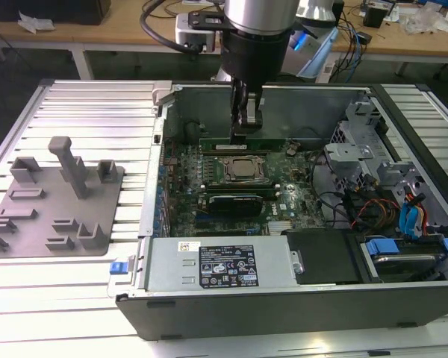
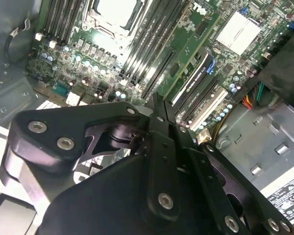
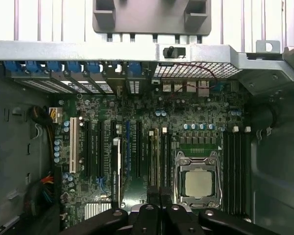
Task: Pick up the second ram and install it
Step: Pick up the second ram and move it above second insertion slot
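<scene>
Exterior view: the second ram [image 1: 216, 140] is a thin, narrow green stick standing on edge. It runs parallel to the black memory slots [image 3: 165, 156] beside the processor [image 1: 244, 169]. The gripper [image 1: 247, 133] hangs straight down over its middle — 2 fingers [image 3: 153, 196] closed on its top edge, green showing on both sides. Seated or not: can't tell. The open computer case [image 1: 284, 307] holds the motherboard [image 1: 183, 179], a power supply [image 1: 209, 265] along the near wall, and drive bays [image 1: 358, 160] at the exterior view's right. A grey fixture plate [image 1: 30, 216] sits outside — on the slatted table [image 1: 97, 112].
</scene>
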You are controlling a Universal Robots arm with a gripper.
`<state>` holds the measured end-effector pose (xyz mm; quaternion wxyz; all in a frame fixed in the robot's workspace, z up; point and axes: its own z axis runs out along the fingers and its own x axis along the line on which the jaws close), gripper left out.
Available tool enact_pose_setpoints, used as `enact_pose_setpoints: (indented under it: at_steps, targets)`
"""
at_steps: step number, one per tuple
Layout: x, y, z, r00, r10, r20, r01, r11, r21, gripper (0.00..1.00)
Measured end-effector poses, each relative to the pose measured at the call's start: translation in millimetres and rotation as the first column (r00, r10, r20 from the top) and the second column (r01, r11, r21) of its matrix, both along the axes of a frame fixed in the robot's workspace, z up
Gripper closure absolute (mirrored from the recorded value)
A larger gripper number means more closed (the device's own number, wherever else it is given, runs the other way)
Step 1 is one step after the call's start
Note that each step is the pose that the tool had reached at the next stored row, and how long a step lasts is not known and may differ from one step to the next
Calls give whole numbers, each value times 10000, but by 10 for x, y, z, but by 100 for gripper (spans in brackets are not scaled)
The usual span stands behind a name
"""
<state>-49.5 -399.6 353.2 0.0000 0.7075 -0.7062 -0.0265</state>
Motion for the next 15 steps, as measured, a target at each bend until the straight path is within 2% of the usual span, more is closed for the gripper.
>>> enact_pose_setpoints:
  at_steps: [2,7,10,15]
  targets:
    - [3,10,-14,10000,1,1,-1,10000,9,91]
    - [83,13,-132,10000,-9,0,9,10000,11,91]
    - [88,16,-151,10000,-11,1,11,10000,14,91]
    - [89,17,-247,10000,-11,1,11,10000,21,91]
